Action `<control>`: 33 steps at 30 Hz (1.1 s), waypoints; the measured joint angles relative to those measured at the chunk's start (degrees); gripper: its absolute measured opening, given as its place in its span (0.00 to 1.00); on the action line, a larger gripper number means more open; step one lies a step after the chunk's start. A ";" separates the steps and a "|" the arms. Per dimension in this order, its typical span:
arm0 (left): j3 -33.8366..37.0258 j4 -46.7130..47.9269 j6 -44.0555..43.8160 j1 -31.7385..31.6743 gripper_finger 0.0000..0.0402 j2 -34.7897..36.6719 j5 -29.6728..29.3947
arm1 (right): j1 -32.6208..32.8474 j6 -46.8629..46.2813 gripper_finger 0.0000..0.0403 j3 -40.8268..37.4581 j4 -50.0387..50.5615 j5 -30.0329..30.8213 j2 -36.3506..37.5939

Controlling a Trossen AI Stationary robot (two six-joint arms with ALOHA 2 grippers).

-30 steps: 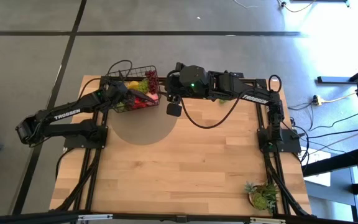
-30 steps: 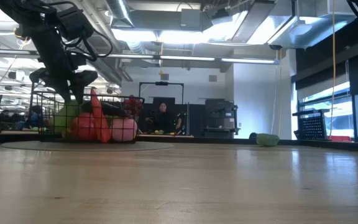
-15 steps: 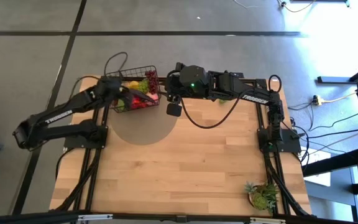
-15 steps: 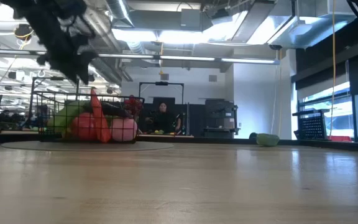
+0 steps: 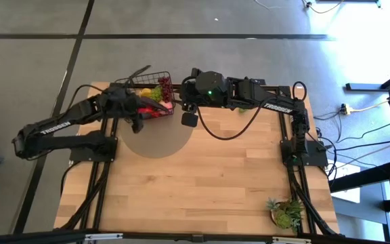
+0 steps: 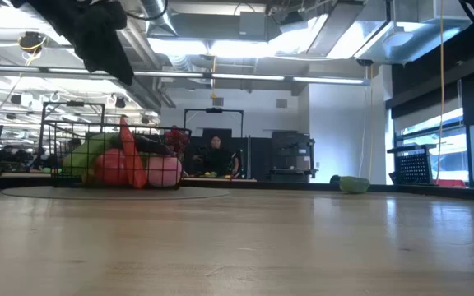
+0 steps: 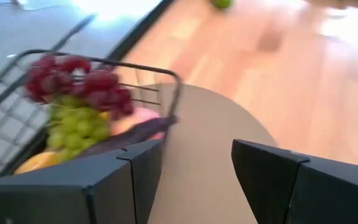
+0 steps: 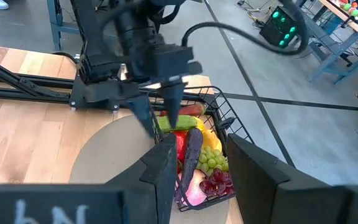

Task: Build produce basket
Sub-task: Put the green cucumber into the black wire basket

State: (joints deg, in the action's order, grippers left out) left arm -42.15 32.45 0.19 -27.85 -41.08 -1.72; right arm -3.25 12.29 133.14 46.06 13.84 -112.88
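Observation:
The black wire basket [image 5: 166, 74] stands at the table's far left on a round grey mat [image 5: 160, 142]. It is filled with produce [image 5: 156, 96]: red grapes [image 7: 82, 78], green grapes [image 7: 78, 123], a dark eggplant [image 8: 192, 152], a red chili [image 6: 127, 136] and a pink peach [image 6: 164, 171]. My left gripper [image 5: 137, 124] hangs open above the mat, just off the basket's near side, with nothing between its fingers [image 7: 138, 168]. My right gripper [image 5: 189, 119] is held high beside the basket's right end, open and empty.
A green fruit [image 6: 354, 184] lies on the table at the far edge, under my right arm. A spiky green potted plant [image 5: 286, 213] stands at the near right corner. The bare wooden tabletop [image 5: 208, 183] stretches between them.
My left gripper has risen out of the basket and drawn back toward the table's near edge, over the mat, rolling its wrist as it went. The produce and the basket have stayed where they were.

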 joint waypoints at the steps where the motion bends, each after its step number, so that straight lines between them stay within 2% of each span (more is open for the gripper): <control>1: 0.00 0.03 -0.02 0.85 0.45 0.00 0.41 | 0.00 0.00 0.33 0.00 -0.04 -0.21 0.00; 6: 0.00 0.00 -1.14 3.76 0.45 0.00 -1.29 | 0.00 -0.70 0.33 0.01 -1.45 -3.96 0.00; 9: 0.00 0.02 -1.14 4.79 0.45 0.26 -1.78 | 0.00 -2.18 0.33 0.01 -1.51 -4.10 0.00; 11: 0.00 -0.09 -0.53 5.16 0.45 0.56 -1.74 | -0.38 -6.15 0.33 0.00 -1.20 -0.94 0.00; 16: 0.00 -0.02 2.71 6.12 0.45 0.74 -1.62 | -3.24 -16.24 0.33 0.00 4.97 12.47 0.00; 19: 0.00 0.00 3.41 6.18 0.45 0.74 -1.59 | -5.20 -24.19 0.33 0.02 12.54 14.91 0.00; 23: 0.00 -0.13 3.42 6.18 0.45 0.74 -1.59 | -8.81 -39.04 0.33 0.01 24.31 13.31 0.00; 29: 0.00 -2.87 2.91 6.18 0.45 0.74 -1.59 | -15.67 -54.92 0.33 0.02 43.08 8.42 0.00; 31: 0.00 -4.57 2.06 6.18 0.45 0.74 -1.71 | -17.87 -59.43 0.33 -1.06 43.77 4.25 0.13; 33: 0.00 -5.95 1.71 6.17 0.45 0.70 -1.76 | -19.87 -59.76 0.33 -2.46 42.85 -0.86 0.42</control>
State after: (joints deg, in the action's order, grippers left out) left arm -42.15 26.49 1.89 -21.68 -40.37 -3.49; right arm -23.12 -47.47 130.68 88.92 12.98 -112.46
